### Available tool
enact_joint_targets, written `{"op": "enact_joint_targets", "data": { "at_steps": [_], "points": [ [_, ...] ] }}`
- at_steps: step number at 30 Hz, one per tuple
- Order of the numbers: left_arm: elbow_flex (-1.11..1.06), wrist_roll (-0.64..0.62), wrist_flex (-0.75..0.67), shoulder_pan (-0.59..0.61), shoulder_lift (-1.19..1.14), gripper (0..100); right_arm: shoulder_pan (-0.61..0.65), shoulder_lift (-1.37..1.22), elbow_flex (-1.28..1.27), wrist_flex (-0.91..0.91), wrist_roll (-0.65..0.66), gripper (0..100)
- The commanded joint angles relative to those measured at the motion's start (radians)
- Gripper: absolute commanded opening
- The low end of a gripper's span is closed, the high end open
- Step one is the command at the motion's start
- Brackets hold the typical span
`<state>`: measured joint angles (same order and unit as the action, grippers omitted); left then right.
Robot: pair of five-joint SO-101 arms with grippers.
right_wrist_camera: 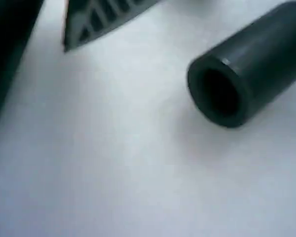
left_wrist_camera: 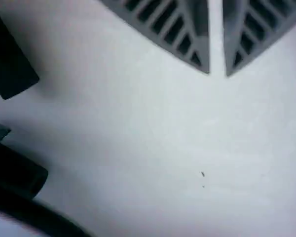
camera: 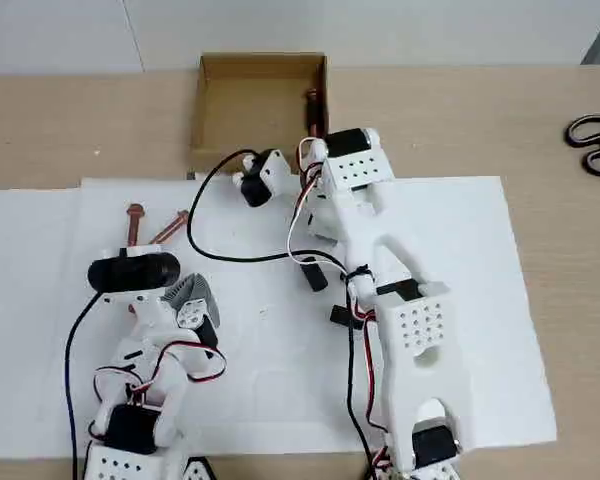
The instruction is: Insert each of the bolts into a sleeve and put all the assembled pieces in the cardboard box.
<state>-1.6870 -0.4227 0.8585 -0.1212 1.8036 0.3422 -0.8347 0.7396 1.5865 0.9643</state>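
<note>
The cardboard box at the far side of the table holds at most one copper-coloured piece against its right wall. It is too small to tell whether that piece is an assembled one, so the task looks to be at an early stage at best. On the white paper, the left gripper hangs close over a bare patch with its jaws drawn almost together and nothing between them. The right gripper sits low beside a black sleeve, and it cannot be told whether it is released or clamped. That sleeve lies on its side on the paper, its long axis flat along the sheet and its empty bore turned toward the right wrist camera, so no bolt has gone in. Two bolts lie loose on the paper beyond the left arm, well apart from the sleeve. One has its head toward the box and its shank running back toward the arm. The other lies slanted, and the two draw together at their near ends. Both have yet to be picked up, inserted and boxed.
</note>
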Motion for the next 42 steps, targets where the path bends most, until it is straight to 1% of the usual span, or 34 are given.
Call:
{"op": "enact_joint_targets", "data": {
  "at_steps": [1,3,7,14,20,23,26,29,32,36,39,42],
  "points": [
    [0.005,0.006,-0.023,0.002,0.009,1,0.013,-0.031,0.002,-0.027,0.005,15.3],
    [0.005,0.006,-0.023,0.002,0.009,1,0.013,-0.035,0.002,-0.028,0.002,13.2],
    [0.005,0.006,-0.023,0.002,0.009,1,0.016,-0.028,0.003,-0.028,-0.002,0.5],
    [0.005,0.006,-0.023,0.002,0.009,1,0.01,-0.016,0.061,-0.004,-0.075,0.8],
    [0.007,0.005,-0.025,0.002,0.009,1,0.015,0.079,0.186,0.056,-0.213,0.8],
    [0.008,0.003,-0.026,-0.005,0.009,1,0.008,0.131,0.196,0.091,-0.307,0.8],
    [0.024,0.002,-0.018,0.0,0.008,1,-0.039,0.17,0.193,0.101,-0.436,0.4],
    [0.113,0.002,0.046,-0.005,0.005,1,-0.116,0.186,0.17,0.11,-0.54,0.4],
    [0.186,0.003,0.092,-0.02,0.002,1,-0.185,0.191,0.066,0.11,-0.583,0.4],
    [0.237,0.041,0.167,-0.046,0.002,1,-0.268,0.206,-0.069,0.11,-0.632,0.6],
    [0.278,0.1,0.189,-0.049,0.002,1,-0.318,0.272,-0.141,0.107,-0.652,0.7],
    [0.312,0.158,0.186,-0.051,-0.029,1,-0.331,0.354,-0.235,0.104,-0.652,0.7]
  ]
}}
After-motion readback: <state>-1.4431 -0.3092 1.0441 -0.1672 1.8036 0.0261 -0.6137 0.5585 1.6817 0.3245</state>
